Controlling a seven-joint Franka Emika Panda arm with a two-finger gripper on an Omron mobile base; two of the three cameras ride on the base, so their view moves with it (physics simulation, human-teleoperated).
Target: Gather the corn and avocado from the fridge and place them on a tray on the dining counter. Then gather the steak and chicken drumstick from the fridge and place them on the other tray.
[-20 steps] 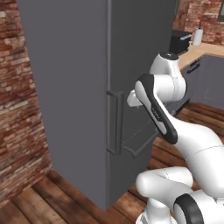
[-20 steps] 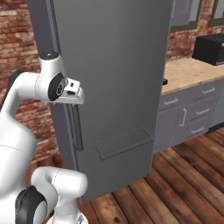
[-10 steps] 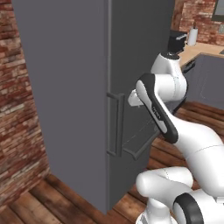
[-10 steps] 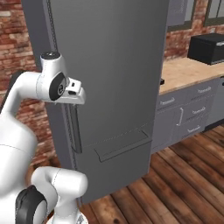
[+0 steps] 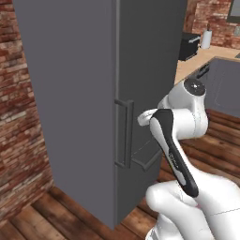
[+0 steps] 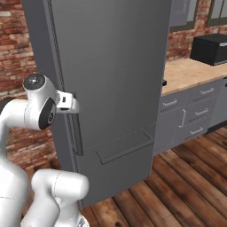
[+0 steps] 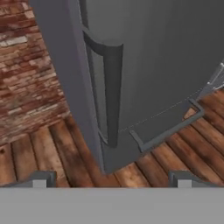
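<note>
A: Where's the fridge [image 5: 93, 93] & is it shut?
B: Tall dark grey unit, door closed, standing on the wood floor [image 6: 186, 186]. Corn, avocado, steak, drumstick can't be seen w/ door shut.
A: Handle?
B: Vertical bar handle [image 7: 111, 92] on the fridge door's edge, upright, lower end just above the freezer drawer's horizontal pull [image 7: 168, 129]. In left base view same handle [image 5: 123, 133] sits mid-height on the fridge front.
A: Gripper?
B: Gripper [image 7: 111, 179] jaws spread as wide as they go, nothing btwn them, holding nothing. Both tips flank the handle's line in hand view, but clear of the fridge, not touching. From right base view the hand [image 6: 66, 102] is just in front of the fridge's handle side.
A: Around the fridge?
B: Brick wall [image 5: 21, 122] on the fridge's far side from the counter. Wood-top counter [image 6: 190, 73] w/ grey drawers beside the fridge, black microwave [image 6: 210, 48] on it
</note>
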